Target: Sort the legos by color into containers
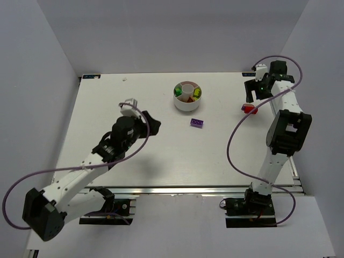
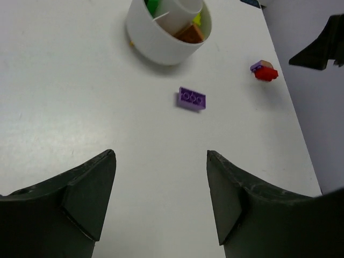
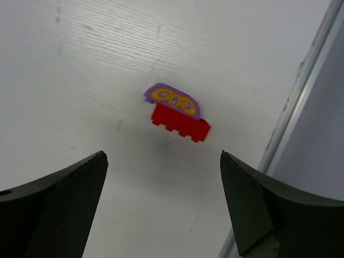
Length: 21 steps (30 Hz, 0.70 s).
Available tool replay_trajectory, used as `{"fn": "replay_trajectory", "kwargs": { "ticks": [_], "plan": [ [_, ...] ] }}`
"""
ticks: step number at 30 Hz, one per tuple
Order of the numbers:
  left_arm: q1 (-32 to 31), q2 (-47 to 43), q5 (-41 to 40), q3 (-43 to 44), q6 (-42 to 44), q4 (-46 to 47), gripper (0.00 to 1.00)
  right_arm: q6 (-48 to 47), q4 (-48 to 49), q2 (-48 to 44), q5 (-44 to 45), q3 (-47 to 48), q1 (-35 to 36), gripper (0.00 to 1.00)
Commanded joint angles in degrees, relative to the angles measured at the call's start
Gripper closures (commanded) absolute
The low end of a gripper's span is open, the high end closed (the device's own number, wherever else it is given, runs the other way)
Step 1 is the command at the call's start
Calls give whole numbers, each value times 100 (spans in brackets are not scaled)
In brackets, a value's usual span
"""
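The left pincer (image 2: 161, 174) is wide open and has nothing in it. It hangs over the white counter (image 1: 107, 97), and its two dark fingers (image 2: 88, 199) point at a purple brick (image 2: 191, 99). The purple brick lies flat on the counter with its hollow underside up, well ahead of the fingers and not touching them. Just past the purple brick stands the round white dish (image 2: 161, 45). The dish has a round cup in the middle and little rooms around it. In those rooms you can see a green brick (image 1: 178, 90), a yellow-green brick (image 1: 196, 92) and an orange brick (image 2: 189, 33). The right pincer (image 3: 164, 174) is wide open too and holds nothing. It hangs over a red brick (image 3: 180, 124) that lies on the counter near the right edge, well apart from the dish. A small purple and yellow piece (image 3: 173, 100) touches the far side of the red brick. The red brick sits ahead of the right pincer's fingers, in line with the gap between them, and they do not touch it.
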Motion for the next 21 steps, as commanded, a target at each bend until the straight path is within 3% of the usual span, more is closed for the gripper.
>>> {"fn": "replay_trajectory", "kwargs": {
  "ticks": [1, 8, 21],
  "plan": [
    [2, -951, -250, -514, -758, -240, 22, 187, -883, 706, 363, 1314, -72, 11],
    [2, -1999, -716, -1253, -1366, -618, 22, 1454, -360, 638, 1294, 432, 174, 10],
    [2, -1709, -602, -1113, -1313, -601, 22, 1701, -79, 1069, 1461, 518, 165, 11]
  ]
}}
